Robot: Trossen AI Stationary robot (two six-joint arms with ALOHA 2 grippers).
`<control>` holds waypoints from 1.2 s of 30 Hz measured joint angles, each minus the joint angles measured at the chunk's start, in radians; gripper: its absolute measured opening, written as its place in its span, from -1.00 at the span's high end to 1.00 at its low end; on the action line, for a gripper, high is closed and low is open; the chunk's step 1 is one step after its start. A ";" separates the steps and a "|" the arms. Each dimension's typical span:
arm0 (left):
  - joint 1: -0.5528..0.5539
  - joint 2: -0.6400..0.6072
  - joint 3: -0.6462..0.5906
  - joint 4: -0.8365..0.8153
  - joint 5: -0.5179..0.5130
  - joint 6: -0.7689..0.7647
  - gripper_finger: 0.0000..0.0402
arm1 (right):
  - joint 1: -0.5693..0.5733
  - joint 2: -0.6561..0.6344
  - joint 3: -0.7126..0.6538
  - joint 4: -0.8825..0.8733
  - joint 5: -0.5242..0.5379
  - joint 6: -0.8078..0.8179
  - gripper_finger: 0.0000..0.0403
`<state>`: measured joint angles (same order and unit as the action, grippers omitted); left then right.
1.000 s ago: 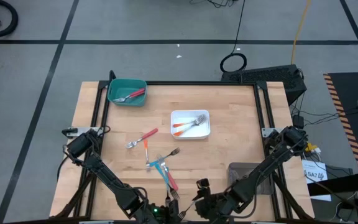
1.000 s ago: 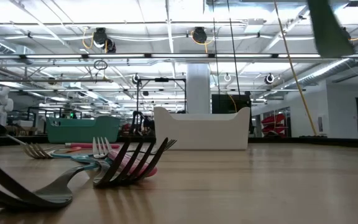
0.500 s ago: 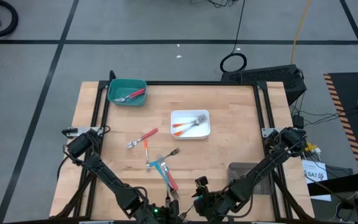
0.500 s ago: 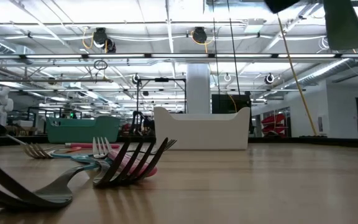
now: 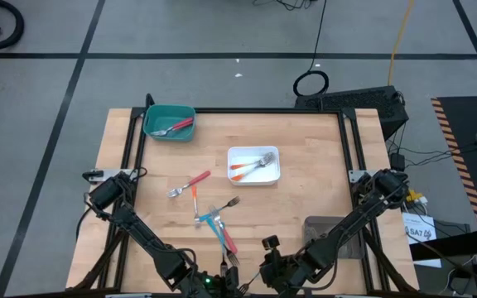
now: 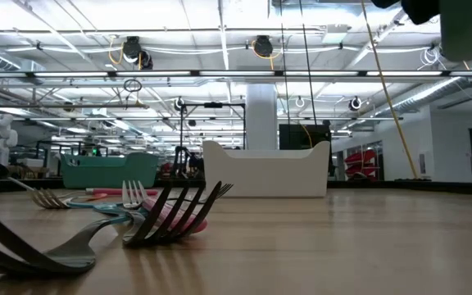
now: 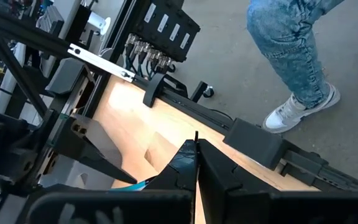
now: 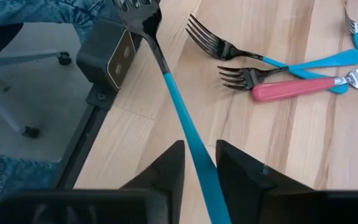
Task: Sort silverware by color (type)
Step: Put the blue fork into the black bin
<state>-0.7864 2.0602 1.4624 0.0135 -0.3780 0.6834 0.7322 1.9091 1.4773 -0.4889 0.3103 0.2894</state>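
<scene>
A pale wooden table [image 5: 305,141] carries a rounded teal tray [image 5: 169,121] holding a red-handled fork [image 5: 177,127], and a glossy white tray [image 5: 253,165] with an orange-handled fork [image 5: 251,168]. Loose metal-headed forks [image 5: 209,213] lie crossed at centre. At the near edge, the right gripper [image 8: 199,163] straddles a blue-handled fork [image 8: 182,115], fingers narrowed beside its thin plastic handle. The left gripper [image 7: 196,163] is fully closed on the same fork.

I can read almost nothing here. Off the right edge of my worktop [image 5: 305,132], a white label [image 5: 419,230] on the floor carries dark print that looks like "SA7", though I cannot be sure. No other lettering is legible to me.
</scene>
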 joint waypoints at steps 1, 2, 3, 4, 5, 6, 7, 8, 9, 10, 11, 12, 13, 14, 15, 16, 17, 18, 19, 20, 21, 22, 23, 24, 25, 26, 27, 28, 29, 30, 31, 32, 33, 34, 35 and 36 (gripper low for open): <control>0.000 0.000 0.000 0.000 0.004 0.000 0.98 | 0.000 0.000 0.000 -0.001 0.000 -0.003 0.59; 0.000 0.000 0.000 0.000 0.004 0.000 0.98 | 0.000 0.000 0.000 0.000 0.000 -0.003 0.60; 0.000 0.000 0.000 0.000 0.004 0.000 0.98 | 0.000 0.000 0.000 0.001 0.000 -0.003 0.61; 0.000 0.000 0.000 0.000 0.004 0.000 0.98 | 0.000 0.000 0.000 0.002 -0.001 -0.003 0.61; 0.000 0.000 0.000 0.000 0.005 0.000 0.98 | 0.000 0.000 0.000 0.002 -0.001 -0.003 0.61; 0.000 0.000 0.000 0.001 0.005 0.000 0.98 | -0.001 0.000 0.000 0.002 0.000 -0.003 0.61; 0.000 0.000 0.000 0.004 0.005 0.000 0.98 | -0.002 0.000 0.000 0.003 -0.001 -0.002 0.61; 0.000 0.000 0.000 0.008 0.005 0.000 0.98 | -0.004 0.000 0.000 0.006 -0.001 0.002 0.61; 0.000 0.000 0.000 0.012 0.005 0.000 0.98 | -0.004 0.000 0.000 0.008 -0.001 0.011 0.61; 0.000 0.000 0.000 0.013 0.005 0.000 0.98 | -0.005 0.000 0.000 0.010 -0.001 0.017 0.59; 0.000 0.000 0.000 0.015 0.005 0.000 0.98 | -0.005 0.000 0.000 0.013 -0.001 0.021 0.58; 0.000 0.000 0.000 0.015 0.006 0.000 0.98 | -0.006 0.000 0.000 0.014 -0.001 0.022 0.55; 0.000 0.000 0.000 0.015 0.008 -0.001 0.98 | -0.006 0.000 0.000 0.014 -0.001 0.022 0.53; 0.000 0.000 0.000 0.015 0.009 -0.001 0.98 | -0.006 0.000 0.000 0.014 -0.001 0.020 0.50; 0.000 0.000 0.000 0.016 0.011 -0.001 0.98 | -0.006 0.000 0.000 0.014 -0.001 0.018 0.48; 0.000 0.000 0.000 0.015 0.011 -0.001 0.98 | -0.006 0.000 0.000 0.014 -0.001 0.015 0.47; 0.000 0.000 0.000 0.016 0.011 -0.001 0.98 | -0.006 0.000 0.000 0.014 -0.001 0.014 0.46; 0.001 0.000 0.000 0.016 0.011 -0.002 0.98 | -0.006 0.000 0.000 0.014 -0.001 0.013 0.45; 0.002 0.000 0.000 0.016 0.011 -0.002 0.98 | -0.006 0.000 0.000 0.014 -0.001 0.013 0.46; 0.003 0.000 0.000 0.016 0.011 -0.002 0.98 | -0.006 0.000 0.000 0.014 -0.001 0.013 0.48; 0.004 0.000 0.000 0.016 0.012 -0.004 0.98 | -0.007 0.000 0.000 0.014 -0.002 0.013 0.50; 0.005 0.000 0.000 0.016 0.011 -0.006 0.98 | -0.008 0.000 0.000 0.014 -0.003 0.013 0.54; 0.006 0.000 0.000 0.016 0.011 -0.010 0.98 | -0.008 0.000 0.000 0.014 -0.007 0.013 0.58; 0.006 0.000 0.000 0.016 0.012 -0.011 0.98 | -0.008 0.000 0.000 0.014 -0.018 0.013 0.62; 0.006 0.000 0.000 0.017 0.014 -0.011 0.98 | -0.011 -0.001 0.000 0.014 -0.028 0.012 0.66; 0.006 0.000 0.000 0.016 0.015 -0.010 0.98 | -0.011 -0.001 0.000 0.013 -0.033 0.010 0.70; 0.006 0.000 0.000 0.016 0.016 -0.010 0.98 | -0.011 -0.001 0.000 0.013 -0.042 0.007 0.74; 0.006 0.000 0.000 0.017 0.017 -0.010 0.98 | -0.011 -0.001 0.000 0.014 -0.051 0.002 0.78; 0.006 0.000 0.000 0.016 0.017 -0.010 0.98 | -0.011 -0.001 0.000 0.014 -0.055 -0.005 0.81; 0.006 0.000 0.000 0.016 0.017 -0.011 0.98 | -0.011 -0.001 0.000 0.014 -0.056 -0.012 0.83; 0.006 0.000 0.000 0.016 0.017 -0.010 0.98 | -0.011 -0.001 0.000 0.014 -0.057 -0.022 0.84; 0.006 0.000 0.000 0.015 0.017 -0.010 0.98 | -0.011 -0.001 0.000 0.014 -0.058 -0.032 0.85; 0.006 0.000 0.000 0.014 0.016 -0.010 0.98 | -0.011 -0.001 0.000 0.014 -0.058 -0.039 0.85; 0.006 0.000 0.000 0.014 0.016 -0.012 0.98 | -0.011 -0.001 0.000 0.014 -0.058 -0.043 0.85; 0.007 0.000 0.000 0.014 0.016 -0.014 0.97 | -0.011 -0.001 0.000 0.014 -0.057 -0.044 0.85; 0.007 0.000 0.000 0.014 0.016 -0.016 0.95 | -0.011 -0.001 0.000 0.014 -0.057 -0.044 0.85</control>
<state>-0.7792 2.0602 1.4624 0.0277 -0.3618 0.6671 0.7208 1.9083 1.4773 -0.4751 0.2531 0.2451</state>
